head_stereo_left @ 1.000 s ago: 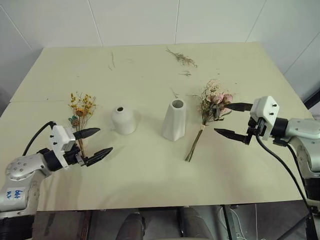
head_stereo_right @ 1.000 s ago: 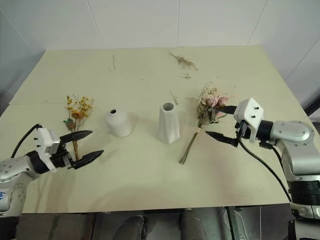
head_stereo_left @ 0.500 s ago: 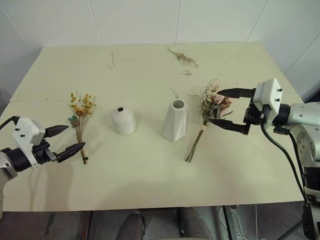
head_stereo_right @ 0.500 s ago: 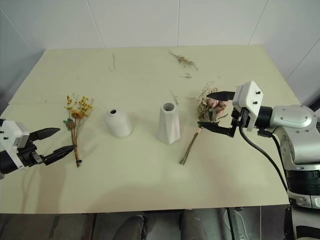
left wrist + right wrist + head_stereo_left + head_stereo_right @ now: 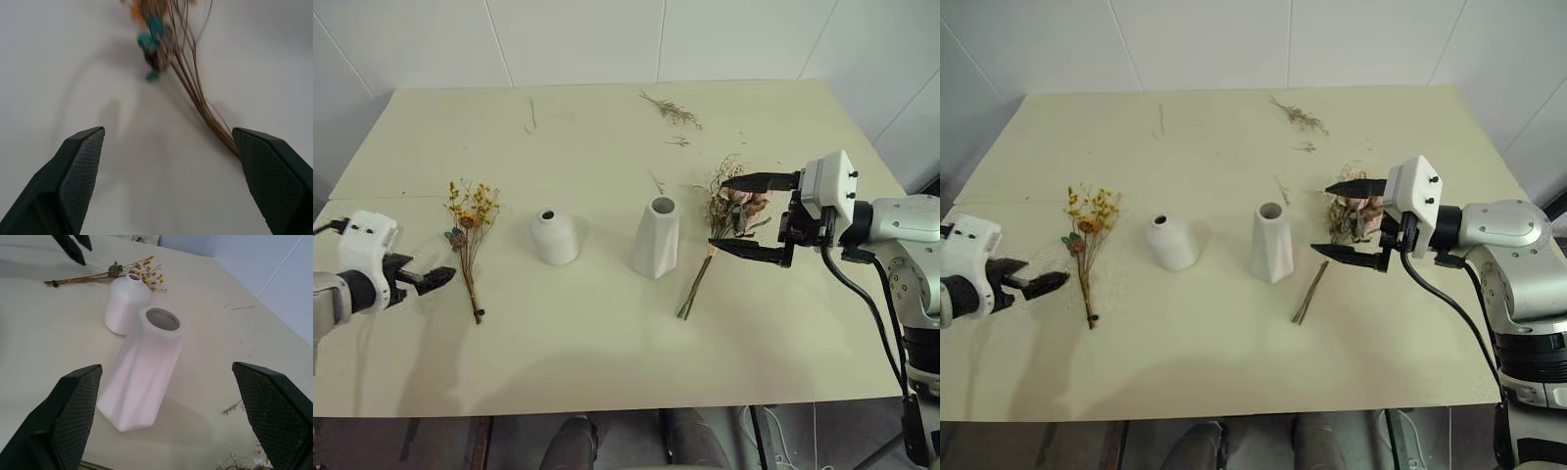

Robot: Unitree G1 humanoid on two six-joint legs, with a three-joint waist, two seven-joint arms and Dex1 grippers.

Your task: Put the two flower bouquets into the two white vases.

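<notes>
Reach stage, nothing held. Left gripper (image 5: 435, 279), jaws spread, just beside yellow bouquet (image 5: 470, 235) flat on tabletop (image 5: 607, 147). Right gripper (image 5: 749, 215), jaws spread, over pink bouquet (image 5: 724, 220). Squat vase (image 5: 555, 235) and tall vase (image 5: 655, 237) empty between. Next, likely: close on stems.

The 2 black fingers (image 5: 78, 176) stand wide apart over the pale surface (image 5: 58, 68). Past them lies a bunch (image 5: 195, 88) of thin brown stems, with a teal bit (image 5: 151, 36) and orange blossoms.
</notes>
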